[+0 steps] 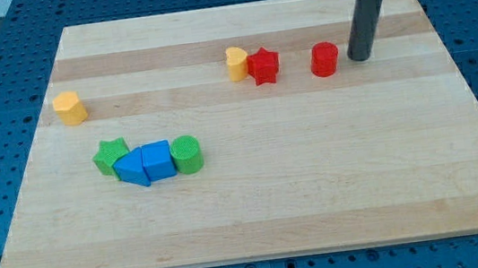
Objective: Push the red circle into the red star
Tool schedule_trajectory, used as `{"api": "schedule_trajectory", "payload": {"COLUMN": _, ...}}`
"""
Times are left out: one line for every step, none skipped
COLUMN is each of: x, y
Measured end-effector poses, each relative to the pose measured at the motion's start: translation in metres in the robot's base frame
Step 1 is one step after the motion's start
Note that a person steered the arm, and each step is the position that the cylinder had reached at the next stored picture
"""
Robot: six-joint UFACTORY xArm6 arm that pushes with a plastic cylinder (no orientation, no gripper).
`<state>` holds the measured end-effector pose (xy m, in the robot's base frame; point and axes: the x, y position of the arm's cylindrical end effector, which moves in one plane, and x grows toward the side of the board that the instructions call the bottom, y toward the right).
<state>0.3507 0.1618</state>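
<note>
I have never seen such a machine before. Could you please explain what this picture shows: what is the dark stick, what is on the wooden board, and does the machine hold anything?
The single camera looks down at a wooden board. The dark stick is a robot arm's rod; my tip slides on the board and pushes blocks. It holds nothing.

My tip stands just to the view's right of the red circle, close beside it. Further left are the red star, apart from the circle, and a yellow heart-like block against the star. Another yellow block sits alone at the view's left. Lower down, a green star, two blue blocks and a green circle form a row.
</note>
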Motion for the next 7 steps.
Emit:
{"api": "schedule_trajectory", "payload": {"x": 0.000, "y": -0.029}}
{"api": "schedule_trajectory", "payload": {"x": 0.001, "y": -0.033}}
{"api": "schedule_trajectory", "payload": {"x": 0.007, "y": -0.020}}
{"api": "schedule_trajectory", "payload": {"x": 0.019, "y": -0.018}}
{"api": "schedule_trajectory", "payload": {"x": 0.019, "y": -0.028}}
{"api": "schedule_trajectory", "payload": {"x": 0.016, "y": -0.042}}
{"api": "schedule_trajectory", "payload": {"x": 0.014, "y": -0.062}}
